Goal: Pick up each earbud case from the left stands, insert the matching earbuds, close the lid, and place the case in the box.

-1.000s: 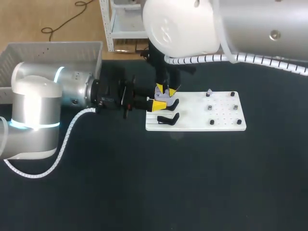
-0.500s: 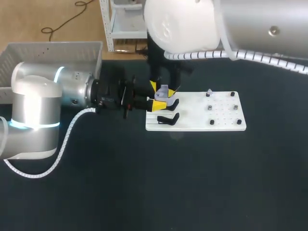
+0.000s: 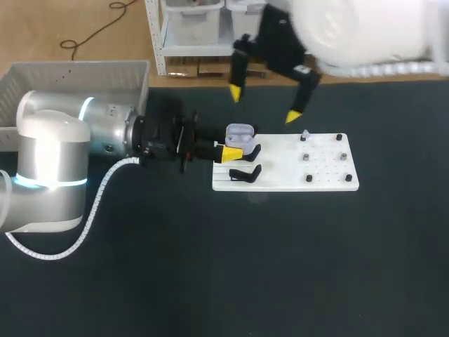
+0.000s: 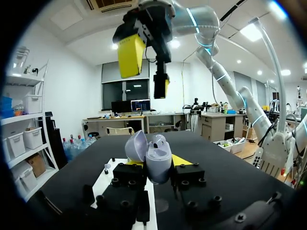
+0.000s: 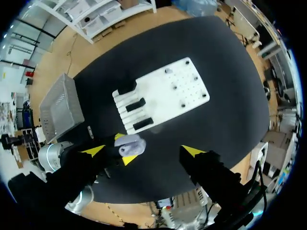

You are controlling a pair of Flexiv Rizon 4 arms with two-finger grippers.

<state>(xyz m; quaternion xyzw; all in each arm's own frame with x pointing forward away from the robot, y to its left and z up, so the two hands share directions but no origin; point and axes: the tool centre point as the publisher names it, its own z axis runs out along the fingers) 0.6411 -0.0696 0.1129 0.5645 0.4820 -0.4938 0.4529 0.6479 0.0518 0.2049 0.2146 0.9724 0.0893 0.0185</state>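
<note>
- Two arms share one job here. The left gripper [image 4: 154,165] has its jaws closed on the lavender earbud case [image 4: 153,155], a finger on each side. The lid is swung back and the mouth faces up, likely so the case can be loaded from above.
- The right gripper [image 3: 264,104] hangs high over the case with its jaws spread wide and nothing between them. In its own wrist view the case [image 5: 130,144] lies far below, between the two yellow tips.
- Something pale seems to sit in the case's well. I cannot tell whether both earbuds are in.
- Just under the left jaws, black stands [image 3: 244,173] line the near end of a white board [image 3: 323,184]. Small pegs [image 3: 309,178] dot the board further ahead. A pale piece [image 3: 305,135] there may be an earbud, but it is too small to say.
- The grey box [image 3: 42,84] sits well behind the left jaws, beside that arm.
- The dark table [image 3: 210,267] carries the board flat.
</note>
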